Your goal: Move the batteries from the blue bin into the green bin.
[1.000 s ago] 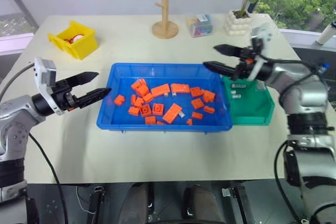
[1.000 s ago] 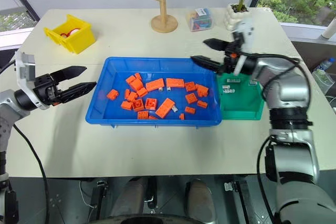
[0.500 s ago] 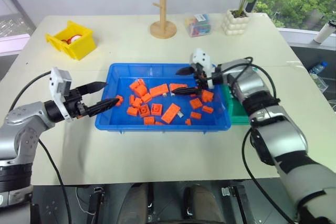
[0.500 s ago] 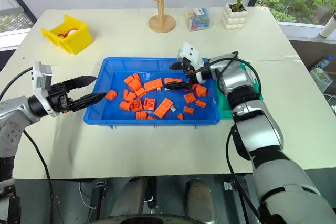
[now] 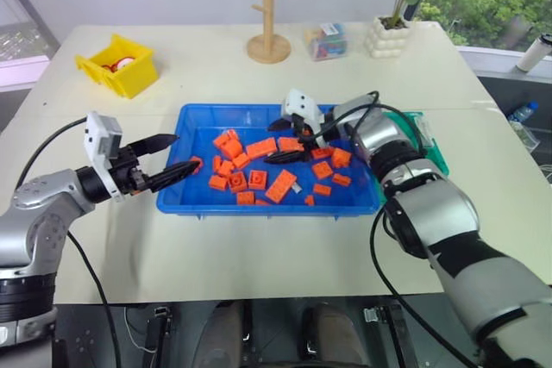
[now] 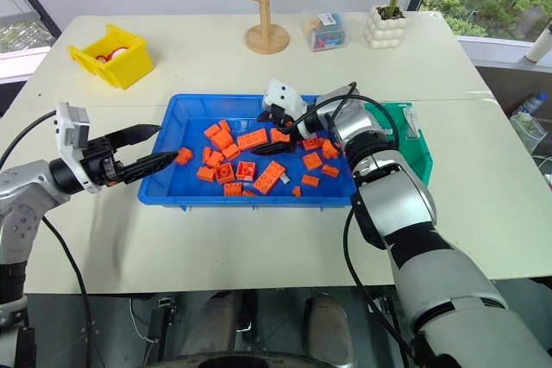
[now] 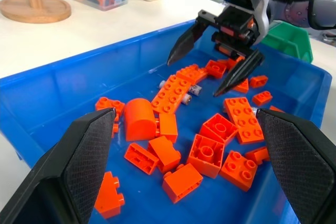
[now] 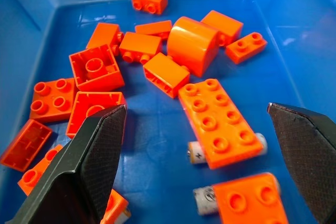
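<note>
The blue bin (image 5: 259, 110) lies mid-table, strewn with orange bricks (image 5: 259, 178). Among them are small silvery batteries (image 8: 197, 156), one half under an orange plate and another (image 8: 205, 199) tucked under a brick; they also lie by the long plate (image 7: 195, 89). My right gripper (image 5: 274, 140) hangs open and empty over the bricks in the bin's middle, pointing left and down, just above those batteries. My left gripper (image 5: 185, 152) stands open and empty at the bin's left rim. The green bin (image 6: 414, 140) sits against the blue bin's right side, partly hidden by my right arm.
A small yellow bin (image 5: 121, 64) stands at the table's far left. At the back are a wooden peg stand (image 5: 269, 45), a clear box of coloured items (image 5: 328, 40) and a potted plant (image 5: 390, 36).
My right gripper has swung left from above the green bin's edge into the blue bin and come down over the bricks, still open. The left gripper has hardly moved.
</note>
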